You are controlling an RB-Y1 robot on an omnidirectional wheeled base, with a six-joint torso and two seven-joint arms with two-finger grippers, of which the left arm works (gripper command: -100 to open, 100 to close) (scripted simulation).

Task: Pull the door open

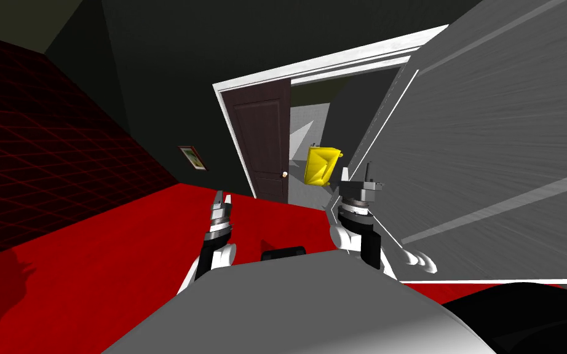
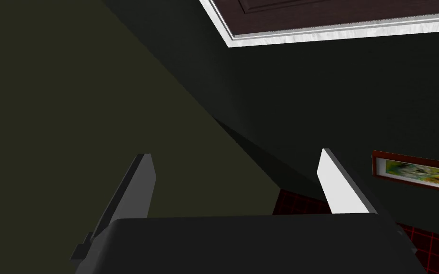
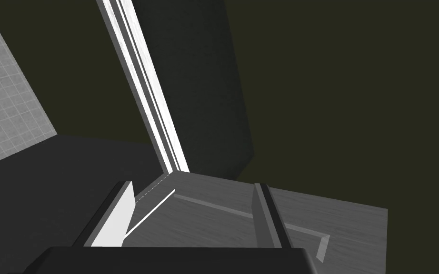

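The grey door (image 1: pixel 491 153) stands on the robot's right. It is swung wide open, out toward the robot, and it looks very big from here. Its silver handle (image 1: pixel 420 261) sticks out low down, near the robot's right arm.

The right tool (image 1: pixel 357 173) is up beside the edge of the grey door, near the white frame (image 1: pixel 313 67) of the doorway. Its two thin fingers (image 3: pixel 118 214) are spread apart and hold nothing. Seen from that hand, the grey door (image 3: pixel 214 219) lies just past the fingers, and the white frame (image 3: pixel 152 104) runs up from it.

The left tool (image 1: pixel 222 198) is held out in front of the robot, over the red floor (image 1: pixel 122 258), well away from the grey door. Its fingers (image 2: pixel 340 190) are spread apart too, with nothing between them. Past them is a dark wall (image 2: pixel 309 104) with a small picture (image 2: pixel 416 171) on it.

In the left half of the doorway there is a brown door (image 1: pixel 264 141) with a little round knob (image 1: pixel 284 174). Next to it, in a room with pale tiles, stands a yellow thing (image 1: pixel 322 165). I cannot tell what it is.
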